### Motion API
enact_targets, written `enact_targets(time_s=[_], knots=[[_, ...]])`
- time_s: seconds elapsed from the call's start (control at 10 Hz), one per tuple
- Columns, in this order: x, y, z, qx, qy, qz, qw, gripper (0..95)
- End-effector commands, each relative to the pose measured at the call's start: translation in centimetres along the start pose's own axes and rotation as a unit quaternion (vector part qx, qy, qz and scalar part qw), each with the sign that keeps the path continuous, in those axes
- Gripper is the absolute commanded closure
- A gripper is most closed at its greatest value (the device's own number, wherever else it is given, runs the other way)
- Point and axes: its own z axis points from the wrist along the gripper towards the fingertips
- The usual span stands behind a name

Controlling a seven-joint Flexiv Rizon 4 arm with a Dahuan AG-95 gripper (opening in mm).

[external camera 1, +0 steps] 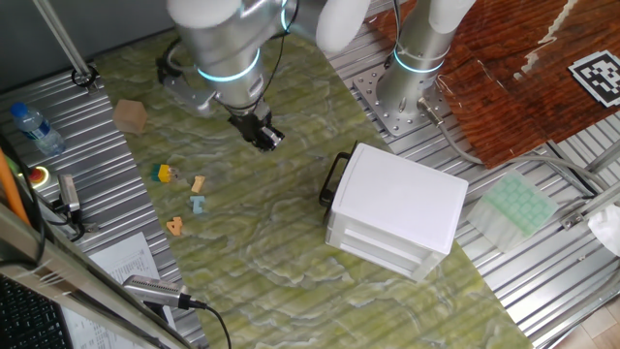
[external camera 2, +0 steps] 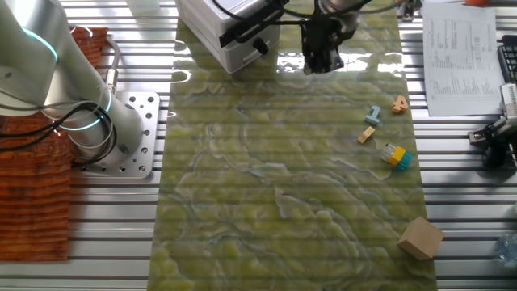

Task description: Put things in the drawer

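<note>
The white cabinet stands on the right of the mat, and its drawers look pushed in. The drawer's black loop handle sticks out toward the mat's middle. It also shows in the other fixed view. My gripper hangs above the mat to the left of the handle, apart from it, with its fingers close together and nothing visible between them. It also shows in the other fixed view. Yellow, tan, pale blue and orange toy pieces lie on the mat's left side. The magenta-pink piece is out of view.
A tan wooden cube sits at the mat's far left corner. A water bottle, papers and cables lie on the metal table beyond the mat. The arm's base is bolted behind the cabinet.
</note>
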Motion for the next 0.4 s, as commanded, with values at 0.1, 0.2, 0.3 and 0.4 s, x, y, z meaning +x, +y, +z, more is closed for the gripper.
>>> enact_targets(time_s=[0.1,0.2,0.3,0.4], knots=[[-0.18,-0.05,0.27,-0.006,-0.013,0.076,0.9970,95.0],[-0.19,-0.04,0.28,-0.008,-0.016,0.082,0.9965,95.0],[-0.22,0.00,0.32,-0.013,-0.017,0.100,0.9948,95.0],[-0.22,0.00,0.36,-0.015,-0.017,0.106,0.9941,95.0]])
